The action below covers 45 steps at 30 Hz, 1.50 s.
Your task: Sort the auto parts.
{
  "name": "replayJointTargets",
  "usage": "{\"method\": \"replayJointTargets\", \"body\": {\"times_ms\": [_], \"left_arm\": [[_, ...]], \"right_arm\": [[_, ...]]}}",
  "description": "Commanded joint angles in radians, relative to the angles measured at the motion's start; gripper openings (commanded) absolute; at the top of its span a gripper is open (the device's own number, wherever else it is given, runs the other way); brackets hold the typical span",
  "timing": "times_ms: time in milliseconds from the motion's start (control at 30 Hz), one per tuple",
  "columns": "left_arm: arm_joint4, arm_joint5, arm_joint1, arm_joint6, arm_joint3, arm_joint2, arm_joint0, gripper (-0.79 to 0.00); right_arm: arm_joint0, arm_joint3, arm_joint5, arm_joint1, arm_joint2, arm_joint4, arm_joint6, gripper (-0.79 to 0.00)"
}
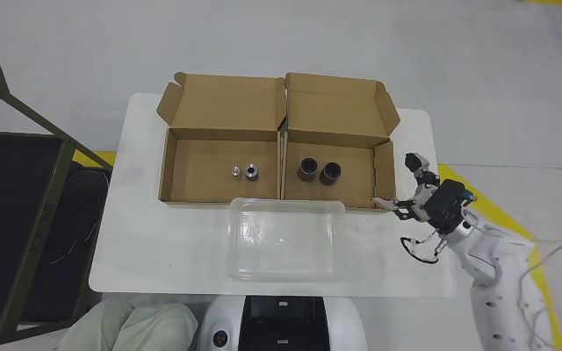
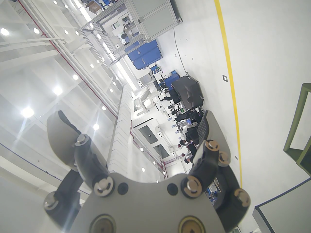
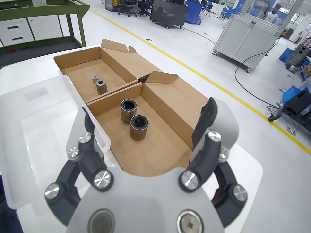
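Cardboard box (image 3: 167,107) sits close to the wide, empty right gripper (image 3: 145,112); a bump could tip the dark tubes (image 3: 138,127).

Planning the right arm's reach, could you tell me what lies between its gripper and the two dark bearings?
Top view: only the right box's end wall and bare box floor separate the right gripper from the bearings.

The right claw (image 3: 147,112) hides the near end of the right box (image 3: 167,109).
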Motion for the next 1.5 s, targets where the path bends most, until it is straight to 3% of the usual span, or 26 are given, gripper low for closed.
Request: {"method": "replayJointTargets", "body": {"times_ms": [0,667,1467], "left_arm": [[0.000,0.000,0.000,0.000,0.000,0.000,0.000,0.000],[0.000,0.000,0.000,0.000,0.000,0.000,0.000,0.000],[0.000,0.000,0.000,0.000,0.000,0.000,0.000,-0.001]], "right_arm": [[-0.013,-0.008,-0.004,0.004,0.018,0.000,-0.005,0.000],[-0.131,-0.050,0.049,0.024,0.120,0.034,-0.053,0.000],[-0.131,-0.050,0.049,0.024,0.119,0.034,-0.053,0.000]]}}
